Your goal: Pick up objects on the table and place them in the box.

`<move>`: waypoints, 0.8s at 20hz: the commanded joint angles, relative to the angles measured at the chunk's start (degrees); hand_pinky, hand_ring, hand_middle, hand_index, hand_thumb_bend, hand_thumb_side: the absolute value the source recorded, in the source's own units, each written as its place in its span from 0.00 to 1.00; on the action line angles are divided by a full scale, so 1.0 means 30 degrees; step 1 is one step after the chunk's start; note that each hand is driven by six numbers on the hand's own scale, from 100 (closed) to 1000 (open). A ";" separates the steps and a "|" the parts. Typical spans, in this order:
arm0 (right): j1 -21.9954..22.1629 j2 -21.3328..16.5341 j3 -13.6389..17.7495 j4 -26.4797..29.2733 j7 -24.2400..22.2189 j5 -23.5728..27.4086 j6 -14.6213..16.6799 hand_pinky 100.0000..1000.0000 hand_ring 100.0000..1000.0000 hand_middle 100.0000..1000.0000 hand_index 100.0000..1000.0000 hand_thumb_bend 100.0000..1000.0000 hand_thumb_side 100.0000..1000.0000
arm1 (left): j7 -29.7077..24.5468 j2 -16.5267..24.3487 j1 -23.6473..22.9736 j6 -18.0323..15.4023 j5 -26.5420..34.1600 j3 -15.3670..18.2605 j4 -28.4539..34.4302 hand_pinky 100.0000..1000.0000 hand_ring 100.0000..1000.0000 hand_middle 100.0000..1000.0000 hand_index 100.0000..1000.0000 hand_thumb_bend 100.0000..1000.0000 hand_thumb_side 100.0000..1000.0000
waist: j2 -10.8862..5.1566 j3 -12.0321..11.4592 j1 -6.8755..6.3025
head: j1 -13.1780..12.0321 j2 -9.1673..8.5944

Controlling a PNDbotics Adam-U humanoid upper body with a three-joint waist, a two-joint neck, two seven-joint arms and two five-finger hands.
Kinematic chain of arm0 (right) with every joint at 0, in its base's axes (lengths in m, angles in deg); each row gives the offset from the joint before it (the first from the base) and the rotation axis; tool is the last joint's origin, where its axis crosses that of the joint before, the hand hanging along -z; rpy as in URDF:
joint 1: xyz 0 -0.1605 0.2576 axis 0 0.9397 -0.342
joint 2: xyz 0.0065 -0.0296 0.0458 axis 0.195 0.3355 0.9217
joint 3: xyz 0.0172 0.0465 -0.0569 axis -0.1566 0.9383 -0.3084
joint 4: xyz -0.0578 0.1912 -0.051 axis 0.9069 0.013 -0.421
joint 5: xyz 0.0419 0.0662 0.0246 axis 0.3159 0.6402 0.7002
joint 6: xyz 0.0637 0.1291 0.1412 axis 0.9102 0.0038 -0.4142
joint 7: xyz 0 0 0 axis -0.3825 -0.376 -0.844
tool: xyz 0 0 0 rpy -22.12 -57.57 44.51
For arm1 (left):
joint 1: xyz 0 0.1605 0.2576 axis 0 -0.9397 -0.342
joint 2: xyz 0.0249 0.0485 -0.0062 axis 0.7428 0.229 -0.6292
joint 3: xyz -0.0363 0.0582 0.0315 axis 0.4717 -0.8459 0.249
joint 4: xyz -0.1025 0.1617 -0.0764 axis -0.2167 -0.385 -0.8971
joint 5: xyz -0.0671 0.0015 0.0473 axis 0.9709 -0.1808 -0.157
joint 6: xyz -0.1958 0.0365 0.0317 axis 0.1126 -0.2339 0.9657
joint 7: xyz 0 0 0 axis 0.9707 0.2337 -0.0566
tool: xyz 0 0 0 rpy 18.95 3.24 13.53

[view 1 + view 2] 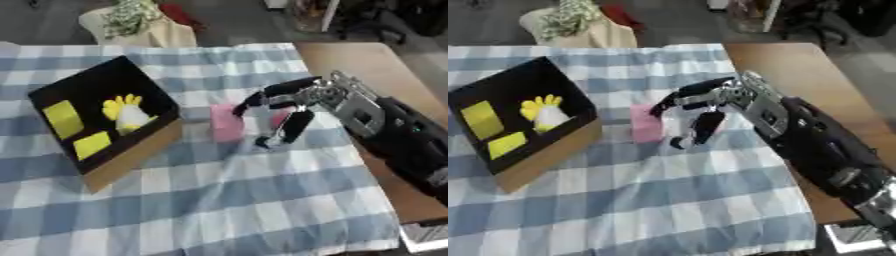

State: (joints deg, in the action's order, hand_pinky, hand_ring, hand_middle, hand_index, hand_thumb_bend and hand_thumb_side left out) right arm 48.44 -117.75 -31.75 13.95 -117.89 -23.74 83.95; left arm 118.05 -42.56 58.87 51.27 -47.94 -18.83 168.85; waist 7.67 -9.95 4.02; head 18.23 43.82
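A pink block (226, 123) stands on the blue-and-white checked cloth (219, 200) just right of the box. The black box (103, 116) with a brown outer wall holds two yellow blocks (63, 118) (92, 144) and a yellow-and-white glove-like thing (127, 113). My right hand (293, 107) reaches in from the right, its fingers spread and relaxed just right of the pink block, thumb pointing down at the cloth. Nothing is held. A second pinkish thing (280, 118) shows partly behind the fingers. My left hand is out of sight.
The bare wooden table (367, 60) runs along the right beyond the cloth's edge. A chair with a patterned cloth (140, 22) stands past the far edge. Open cloth lies in front of the box and the hand.
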 commanded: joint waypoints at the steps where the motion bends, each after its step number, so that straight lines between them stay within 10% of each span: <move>1: -0.0339 -0.0270 0.0311 0.0065 0.0030 -0.0097 -0.0065 1.00 1.00 0.89 1.00 0.11 0.30 | -0.0056 0.0432 0.0149 0.0022 0.0008 0.0025 0.0287 0.73 0.90 0.81 0.78 0.48 0.52 | -0.0478 0.0020 0.0209 | -0.0060 0.0100; 16: -0.0850 -0.0181 0.0574 0.0526 0.1236 -0.0403 -0.0167 1.00 1.00 0.89 1.00 0.07 0.30 | -0.0147 0.0521 -0.0088 0.0124 0.0018 -0.0016 0.0287 0.73 0.91 0.81 0.77 0.48 0.52 | -0.0523 0.0302 0.0271 | -0.0448 0.0100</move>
State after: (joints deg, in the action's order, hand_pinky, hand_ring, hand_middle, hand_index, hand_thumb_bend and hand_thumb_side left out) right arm 46.97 -116.76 -31.10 14.29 -114.89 -24.92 83.40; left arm 117.78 -42.56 58.19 51.54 -47.90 -18.88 168.85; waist 7.67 -9.00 4.15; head 17.21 43.82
